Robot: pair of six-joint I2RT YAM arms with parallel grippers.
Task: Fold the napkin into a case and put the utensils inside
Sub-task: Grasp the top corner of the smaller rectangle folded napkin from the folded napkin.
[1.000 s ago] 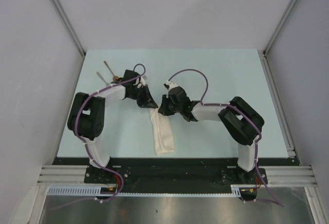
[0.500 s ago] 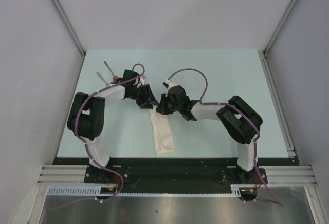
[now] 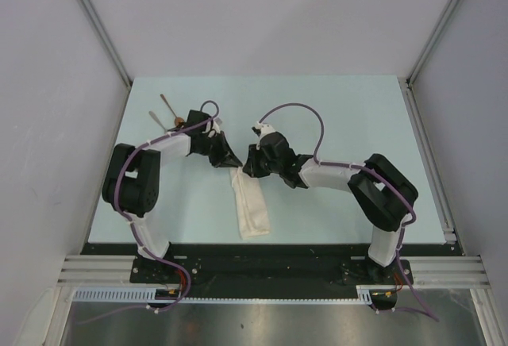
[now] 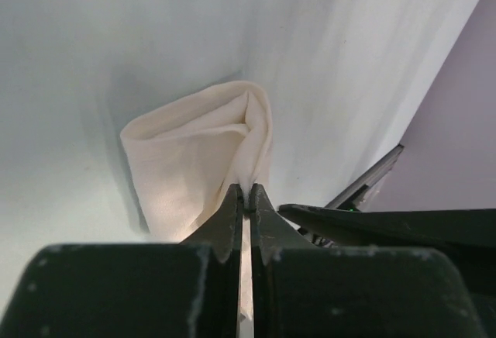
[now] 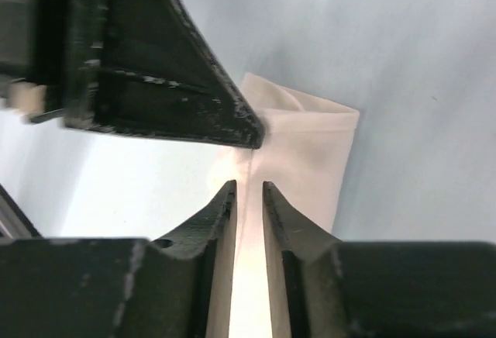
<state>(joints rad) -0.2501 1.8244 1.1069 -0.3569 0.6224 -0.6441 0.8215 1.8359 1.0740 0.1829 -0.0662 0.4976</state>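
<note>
The napkin [image 3: 252,207] is folded into a narrow, long case lying lengthwise near the table's front middle. My left gripper [image 3: 236,165] is at its far end, shut on an upper edge of the cloth [image 4: 198,148] and lifting it a little. My right gripper [image 3: 248,171] is right beside it at the same end; its jaws [image 5: 249,187] stand a narrow gap apart over the cloth [image 5: 310,148], with a thin cloth edge running between them. The fork [image 3: 158,121] and the copper-bowled spoon [image 3: 171,110] lie at the far left, behind the left arm.
The left gripper's finger [image 5: 174,82] crosses the right wrist view just above the right jaws. The right gripper's finger [image 4: 372,225] shows low right in the left wrist view. Grey walls enclose the pale table [image 3: 357,116].
The right arm's elbow has sunk and swung out a little, and its gripper has risen a little. The napkin and utensils lie as before.
</note>
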